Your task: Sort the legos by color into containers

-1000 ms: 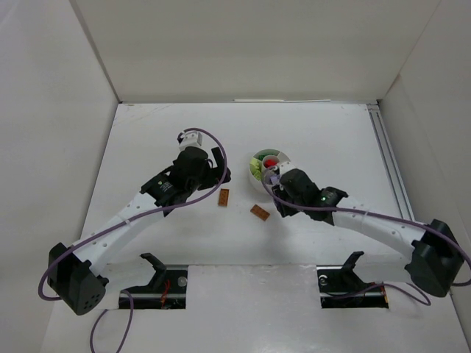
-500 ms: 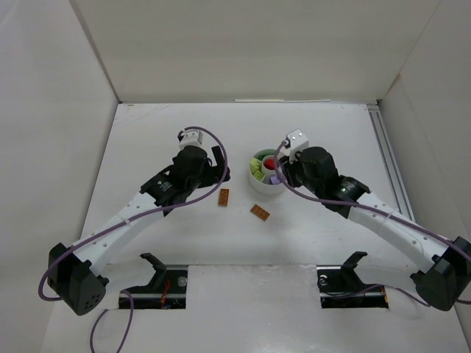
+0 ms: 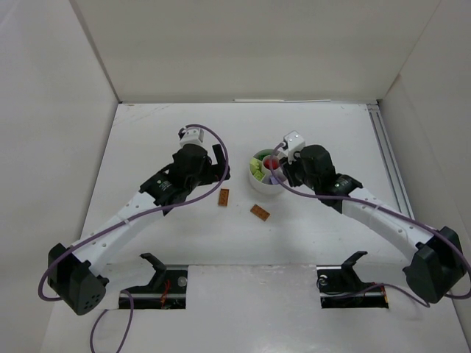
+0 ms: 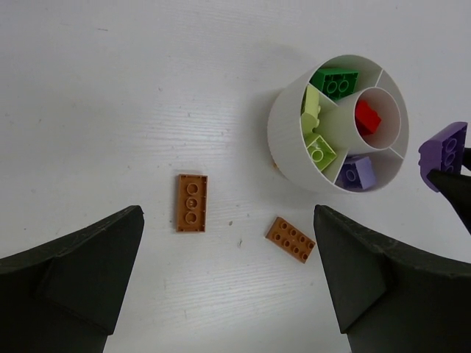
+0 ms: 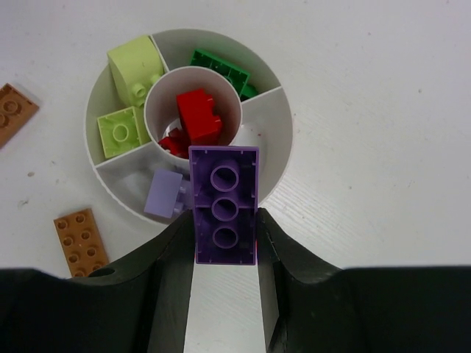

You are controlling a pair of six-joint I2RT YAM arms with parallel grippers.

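Note:
The round white tub [image 5: 276, 110] holds sorted legos. There is a green brick [image 5: 221, 70], yellow-green pieces [image 5: 121, 132], red ones [image 5: 197, 116] in the centre circle and a pale purple piece [image 5: 163, 193]. My right gripper [image 5: 224, 220] is shut on a dark purple brick [image 5: 224, 193], underside up. The brick hangs over the tub's near rim beside the pale purple section. Two orange-brown bricks [image 4: 191, 202] [image 4: 291, 239] lie on the table left of the tub [image 4: 294, 158]. My left gripper [image 4: 228, 220] hovers open above them, holding nothing.
White walls enclose the table on three sides. A metal rail [image 3: 386, 154] runs along the right side. Two black brackets [image 3: 158, 283] [image 3: 346, 283] stand in slots at the near edge between the arm bases.
The right arm has swung from the tub's near side up over its right rim, carrying the purple brick. The left arm has barely moved.

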